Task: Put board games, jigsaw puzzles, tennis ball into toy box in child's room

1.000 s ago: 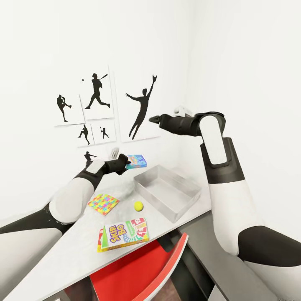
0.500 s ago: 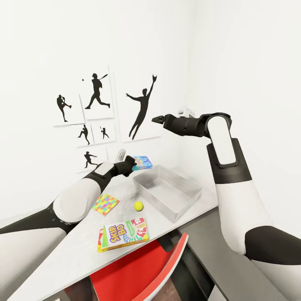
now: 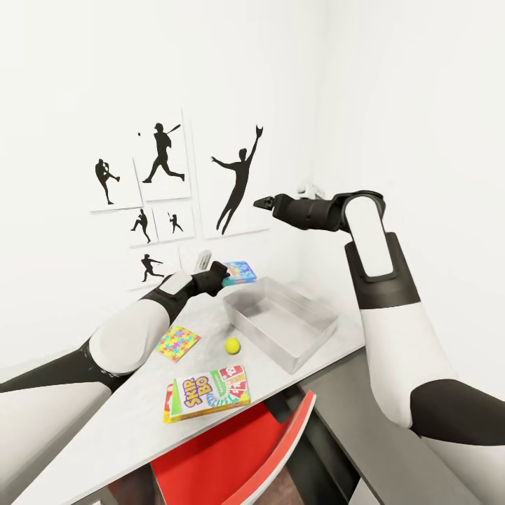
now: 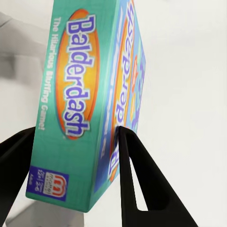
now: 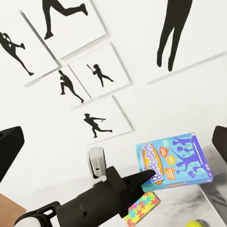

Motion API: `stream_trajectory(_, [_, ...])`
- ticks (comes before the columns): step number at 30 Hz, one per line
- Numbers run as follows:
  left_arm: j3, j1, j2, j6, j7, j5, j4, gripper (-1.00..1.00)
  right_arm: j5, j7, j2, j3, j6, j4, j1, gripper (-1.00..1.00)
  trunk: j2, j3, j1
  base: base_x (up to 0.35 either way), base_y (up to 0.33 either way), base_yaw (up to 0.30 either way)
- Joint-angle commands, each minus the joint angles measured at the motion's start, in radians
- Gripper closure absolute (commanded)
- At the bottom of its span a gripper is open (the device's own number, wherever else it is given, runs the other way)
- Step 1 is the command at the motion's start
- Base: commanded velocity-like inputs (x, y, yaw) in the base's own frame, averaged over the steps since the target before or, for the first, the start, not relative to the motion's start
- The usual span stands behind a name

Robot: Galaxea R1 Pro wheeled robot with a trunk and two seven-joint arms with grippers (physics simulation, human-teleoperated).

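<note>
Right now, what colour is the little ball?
Yellow-green; the ball shows best in the head view.

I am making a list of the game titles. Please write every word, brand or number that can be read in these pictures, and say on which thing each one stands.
"Balderdash": on the small blue-green flat game box in the left gripper.
"The Hilarious Bluffing Game!": beside that title, same box.
Small brand badge with numbers at that box's corner: "Mattel", "12+" and "2-6".
"SKIP-BO": on the green, red and white flat box on the pale grey-white table.
Other print on that box: too small to read.

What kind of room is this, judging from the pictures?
Probably a child's room or playroom: black sports-silhouette pictures on the white wall, board games such as the Skip-Bo box, and a jigsaw puzzle on the table.
</note>
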Motion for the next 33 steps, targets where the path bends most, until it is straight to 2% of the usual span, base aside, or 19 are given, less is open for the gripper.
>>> stream_trajectory(1, [0.003,-0.001,0.000,0.005,0.001,-0.001,-0.003,1.00,-0.009,-0.010,0.000,0.003,0.002,0.001,-0.001,-1.00,-0.002,-0.002,0.001,0.000,0.000,0.000])
stream_trajectory(7, [0.004,-0.001,0.002,0.004,0.001,-0.001,-0.005,1.00,-0.008,-0.010,0.002,0.019,0.002,0.002,-0.001,-1.00,-0.002,-0.002,0.001,0.000,0.000,0.000])
stream_trajectory(19, [0.003,-0.001,0.005,0.013,0.003,0.000,-0.011,1.00,-0.005,-0.011,0.006,0.021,0.002,0.004,-0.001,-1.00,-0.002,-0.003,0.001,0.000,0.000,0.000])
stream_trajectory(33, [0.002,-0.003,0.004,0.048,0.013,0.000,-0.017,1.00,-0.005,-0.011,0.005,0.021,0.002,0.004,-0.001,-1.00,-0.002,-0.023,0.001,0.000,0.000,0.000])
